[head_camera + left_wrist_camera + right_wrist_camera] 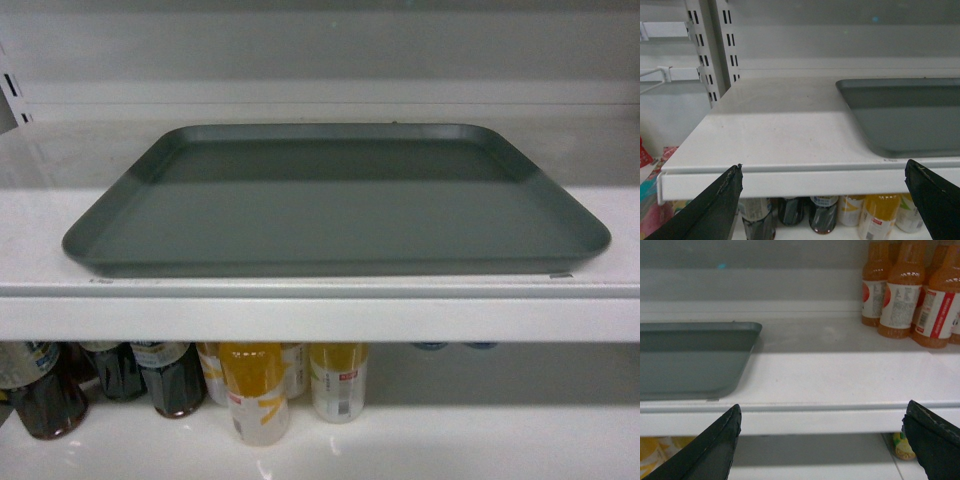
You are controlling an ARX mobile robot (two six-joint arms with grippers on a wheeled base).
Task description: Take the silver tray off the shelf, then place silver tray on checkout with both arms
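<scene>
- Black blocky jaws of the left gripper [827, 207] stood spread wide apart in the left wrist view, one tip at 7 o'clock and the other at 5 o'clock of the frame, holding nothing and short of the shelf's front rail.
- Black jaws of the right gripper [822, 442] were likewise parted wide in the right wrist view, empty, below and in front of the rail.
- Neither gripper showed in the head view.
- At 2 o'clock from the left gripper and 10 o'clock from the right one lay the large rectangular matte grey-silver metal tray [335, 215], flat on the board, its near rim just behind the front edge.
- Under it ran the white metal shelf board with a pale grey front rail [320, 300], wider than the tray on both sides.
- Orange bottles with white labels [905, 290] stood on the same board at 1 o'clock from the right gripper, well apart from the tray.
- Dark and yellow bottles [255, 390] stood on the lower level, at 6 o'clock beneath the tray.
</scene>
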